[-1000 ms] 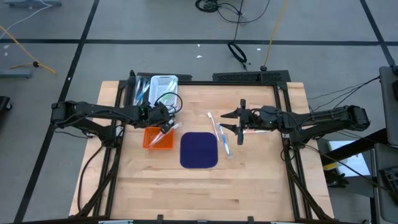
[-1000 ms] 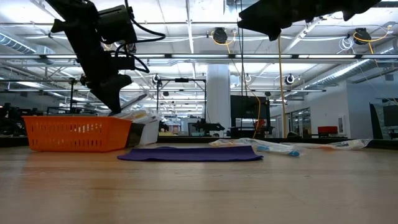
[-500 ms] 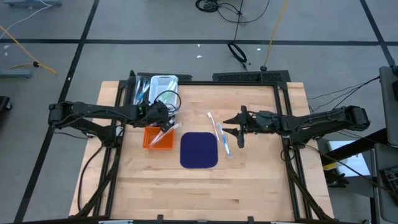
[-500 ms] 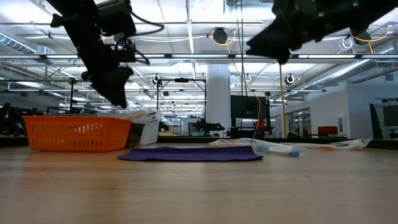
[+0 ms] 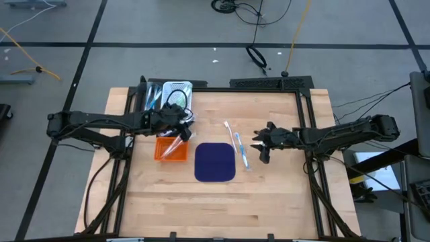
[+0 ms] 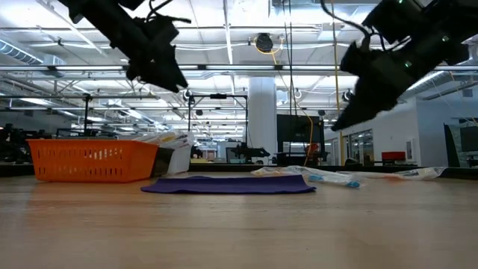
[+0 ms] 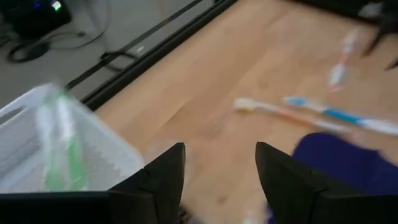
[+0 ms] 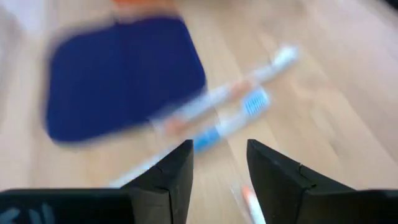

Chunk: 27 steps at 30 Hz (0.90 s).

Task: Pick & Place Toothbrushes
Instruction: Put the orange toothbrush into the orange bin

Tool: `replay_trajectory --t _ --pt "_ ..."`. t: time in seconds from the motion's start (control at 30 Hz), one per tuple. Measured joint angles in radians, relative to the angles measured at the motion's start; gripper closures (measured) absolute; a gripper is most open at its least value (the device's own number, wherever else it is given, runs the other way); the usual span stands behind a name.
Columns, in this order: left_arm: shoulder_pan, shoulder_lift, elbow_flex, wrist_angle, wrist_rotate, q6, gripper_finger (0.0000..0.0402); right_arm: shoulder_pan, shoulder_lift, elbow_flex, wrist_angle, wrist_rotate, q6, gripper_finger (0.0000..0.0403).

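Several toothbrushes (image 5: 236, 142) lie flat on the wooden table just right of the dark blue mat (image 5: 215, 162); the right wrist view shows a white-orange one (image 8: 236, 92) and a blue one (image 8: 231, 123). My right gripper (image 5: 259, 146) hovers open above the table, right of them, with nothing between its fingers (image 8: 219, 146). My left gripper (image 5: 183, 129) stands open and empty (image 7: 219, 149) above the far edge of the orange basket (image 5: 171, 148). A toothbrush (image 5: 179, 142) leans in that basket, one end over its rim.
A white basket (image 5: 176, 94) holding green-handled brushes (image 7: 59, 127) stands at the table's far edge behind the orange one. An orange-tipped brush (image 8: 252, 202) lies close under my right fingers. Bare wood stretches along the near half of the table (image 5: 222, 208).
My left gripper has risen from the orange basket and tipped up toward level, drawing slightly toward the right; the toothbrush stays in the basket. My right gripper has come down toward the table by the toothbrushes right of the mat and turned about its wrist.
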<state>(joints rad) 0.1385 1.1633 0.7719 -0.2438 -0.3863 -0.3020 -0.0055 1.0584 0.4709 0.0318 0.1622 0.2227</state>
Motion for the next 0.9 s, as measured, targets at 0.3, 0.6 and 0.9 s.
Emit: replay_trajectory --t 0.3,0.6,0.9 --pt "-0.036 0.009 0.000 0.098 0.023 0.035 0.0215 -0.062 0.000 0.000 -0.272 0.045 -0.044 0.0277" --pt "-0.044 0.009 0.000 0.101 0.022 0.035 0.0215 -0.105 0.002 0.000 -0.347 -0.008 -0.152 0.0271" --pt "-0.044 0.009 0.000 0.119 0.022 0.037 0.0215 -0.134 0.093 0.000 -0.373 -0.007 -0.206 0.0271"
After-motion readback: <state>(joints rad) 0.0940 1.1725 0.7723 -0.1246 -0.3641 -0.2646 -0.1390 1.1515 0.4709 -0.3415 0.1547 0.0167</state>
